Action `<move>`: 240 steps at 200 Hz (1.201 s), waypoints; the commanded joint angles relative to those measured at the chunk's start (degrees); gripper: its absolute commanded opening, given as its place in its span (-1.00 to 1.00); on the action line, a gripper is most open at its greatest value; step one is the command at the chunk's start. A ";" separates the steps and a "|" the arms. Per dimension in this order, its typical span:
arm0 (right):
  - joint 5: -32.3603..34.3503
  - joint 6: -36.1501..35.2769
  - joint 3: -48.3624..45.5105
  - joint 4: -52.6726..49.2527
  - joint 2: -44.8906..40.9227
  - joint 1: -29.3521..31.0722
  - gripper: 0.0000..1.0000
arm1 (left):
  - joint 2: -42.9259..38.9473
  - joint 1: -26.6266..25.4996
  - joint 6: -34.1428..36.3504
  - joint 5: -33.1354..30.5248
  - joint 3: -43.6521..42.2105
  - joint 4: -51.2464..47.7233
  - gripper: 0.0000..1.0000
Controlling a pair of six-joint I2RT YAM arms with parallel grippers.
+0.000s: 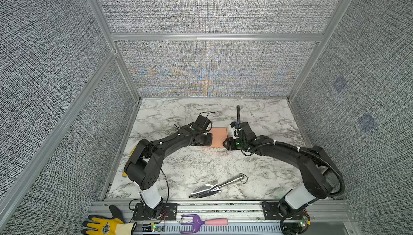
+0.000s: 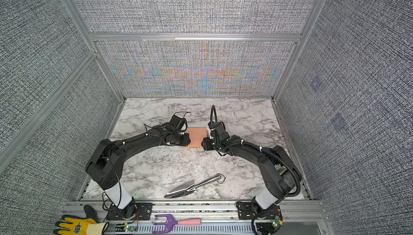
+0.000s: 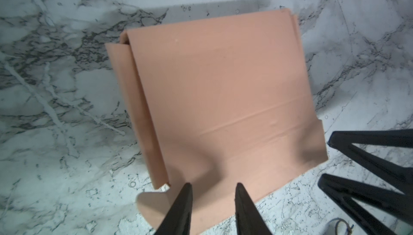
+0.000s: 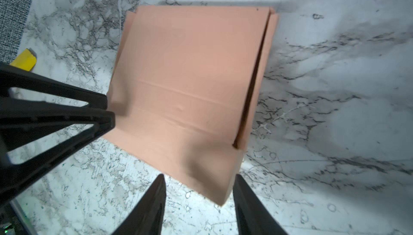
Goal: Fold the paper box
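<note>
The salmon-pink paper box lies at mid-table between the two arms, its big panel folded flat on top. In the left wrist view the paper box has a side wall folded up and a rounded tab beside my fingers. My left gripper is open, its jaws apart over the near flap, nothing pinched. My right gripper is open around the corner of the paper box; one finger touches the edge, the other stands clear. In both top views the wrists hide the fingertips.
A metal trowel lies on the marble near the front. A purple fork with a pink handle and a yellow glove rest on the front rail. A yellow object lies by the left wall. Fabric walls enclose three sides.
</note>
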 commanded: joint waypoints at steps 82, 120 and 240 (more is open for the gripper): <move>1.63 -0.61 0.44 -3.04 0.79 -0.61 0.00 | -1.33 0.16 0.37 -4.12 2.77 -4.04 -0.27; 2.82 -0.75 0.44 -3.62 0.88 -0.60 0.00 | -1.82 0.33 -0.45 -8.36 3.48 -8.50 -0.25; 4.33 -0.20 0.20 -3.09 0.21 -0.37 0.00 | -5.19 -0.70 -11.59 -7.29 -4.15 -1.24 0.22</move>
